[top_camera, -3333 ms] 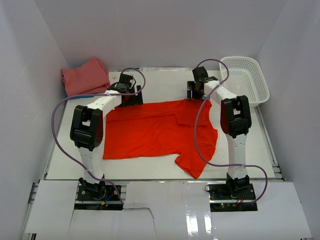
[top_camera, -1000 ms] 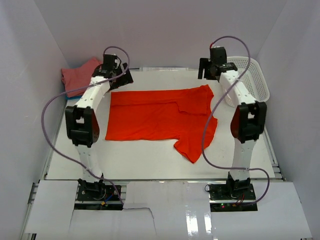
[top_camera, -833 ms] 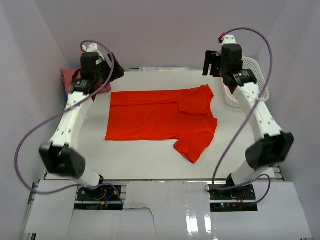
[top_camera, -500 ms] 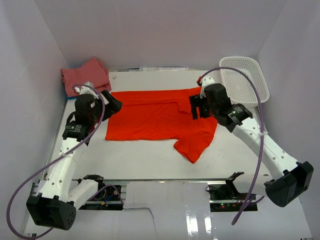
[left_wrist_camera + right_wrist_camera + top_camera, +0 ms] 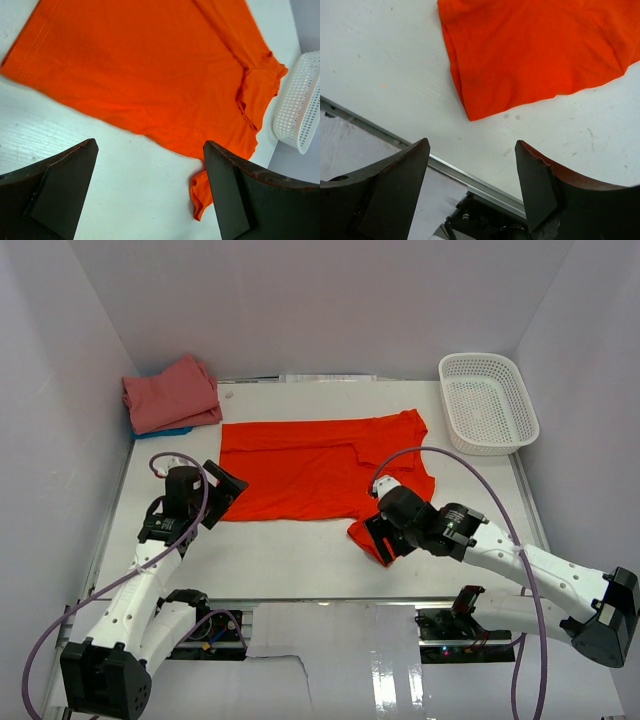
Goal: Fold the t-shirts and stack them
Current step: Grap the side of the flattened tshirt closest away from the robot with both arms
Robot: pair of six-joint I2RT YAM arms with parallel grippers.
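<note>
The orange-red t-shirt [image 5: 320, 470] is thin, matte cloth spread flat on the white surface [image 5: 290, 555]. Low wrinkles run across it, and a stitched hem band shows in the left wrist view. Its long axis runs across the surface. The hem end points toward the left end effector [image 5: 222, 487], and the sleeve end points toward the right end effector [image 5: 378, 538].

The left end effector [image 5: 150, 145] is released: its two dark, wedge-shaped fingers stand wide apart with nothing between them. The t-shirt's near edge lies just ahead of the fingertips, and the hem corner sits ahead and to the left. One loose sleeve flap shows ahead of the right-hand finger.

The right end effector [image 5: 471, 144] is also released, its fingers apart over bare surface. The sharp-cornered sleeve tip lies just ahead of them, not touching.

The salmon-pink t-shirt [image 5: 170, 393] is a folded, soft block well beyond the left end effector, at the far corner. Of the blue t-shirt [image 5: 172, 431] only a thin sliver shows at the pink one's near edge, so its shape cannot be made out. The white mesh basket [image 5: 488, 402] stands well beyond the right end effector.
</note>
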